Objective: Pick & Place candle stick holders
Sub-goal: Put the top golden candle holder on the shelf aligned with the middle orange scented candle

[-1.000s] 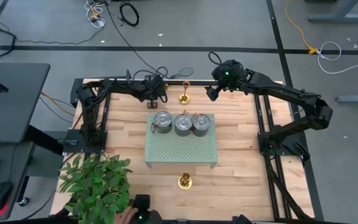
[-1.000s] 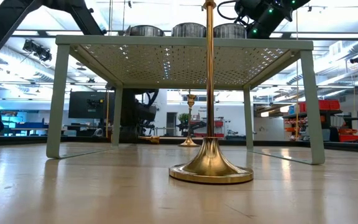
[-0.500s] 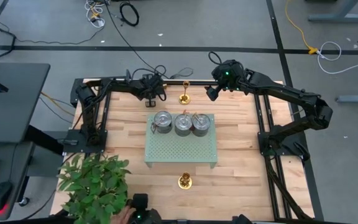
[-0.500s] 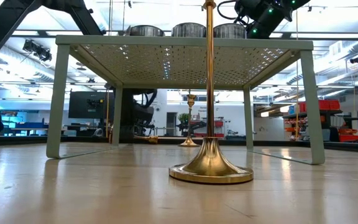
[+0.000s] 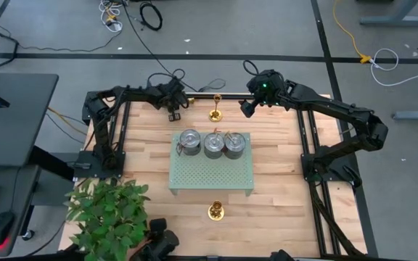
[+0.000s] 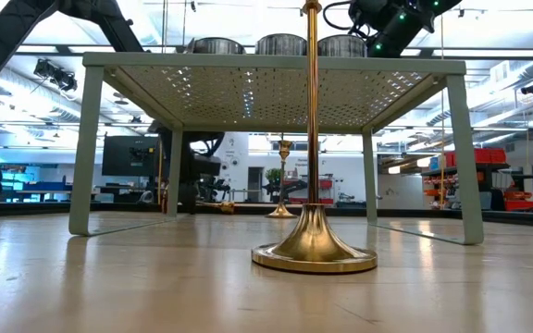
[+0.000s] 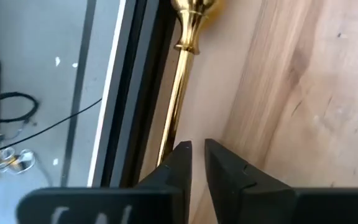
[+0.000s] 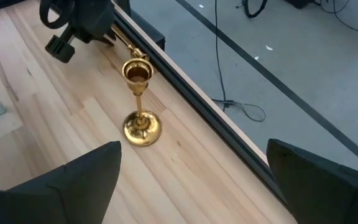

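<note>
L gripper [image 5: 174, 114] shifted left along lying candlestick [image 7: 180, 87], nearly closed.

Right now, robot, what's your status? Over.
Left gripper at far edge, by lying candle stick holder. Right gripper jaws open, beside upright candle stick holder. Third holder stands near front; green rack between.

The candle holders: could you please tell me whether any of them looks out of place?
Yes: the fallen holder lies on its side along the table's far edge, by the left gripper. The far holder and near holder stand upright.
</note>
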Robot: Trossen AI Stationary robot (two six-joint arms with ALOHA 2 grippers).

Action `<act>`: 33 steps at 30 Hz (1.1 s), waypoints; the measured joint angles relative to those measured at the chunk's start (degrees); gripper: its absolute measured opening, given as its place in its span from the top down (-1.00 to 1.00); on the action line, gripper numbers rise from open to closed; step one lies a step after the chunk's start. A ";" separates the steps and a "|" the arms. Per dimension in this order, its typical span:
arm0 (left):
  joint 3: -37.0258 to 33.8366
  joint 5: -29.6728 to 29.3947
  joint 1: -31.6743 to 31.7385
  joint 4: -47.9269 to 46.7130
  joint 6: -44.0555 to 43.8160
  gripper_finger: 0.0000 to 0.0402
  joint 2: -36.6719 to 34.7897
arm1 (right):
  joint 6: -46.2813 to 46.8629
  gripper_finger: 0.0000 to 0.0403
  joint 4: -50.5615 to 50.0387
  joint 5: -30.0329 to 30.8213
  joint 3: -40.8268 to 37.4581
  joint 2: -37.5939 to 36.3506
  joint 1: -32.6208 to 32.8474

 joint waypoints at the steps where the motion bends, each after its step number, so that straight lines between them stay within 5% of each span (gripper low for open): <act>1: 0.02 1.07 0.23 0.02 0.31 0.80 0.00 | 0.02 -0.99 0.48 -0.02 0.00 0.20 -0.01; 7: 0.42 5.36 0.40 0.68 0.23 0.98 1.17 | -0.41 -0.99 2.00 -0.07 0.00 1.63 0.00; 18: 3.96 0.01 -1.17 -10.36 -2.77 0.99 1.37 | -1.91 -0.99 2.25 0.02 -0.02 4.10 -0.01; 33: 3.65 -16.18 -7.98 -10.11 -8.98 0.87 1.38 | -2.17 -0.99 2.26 0.00 -0.02 4.10 -0.02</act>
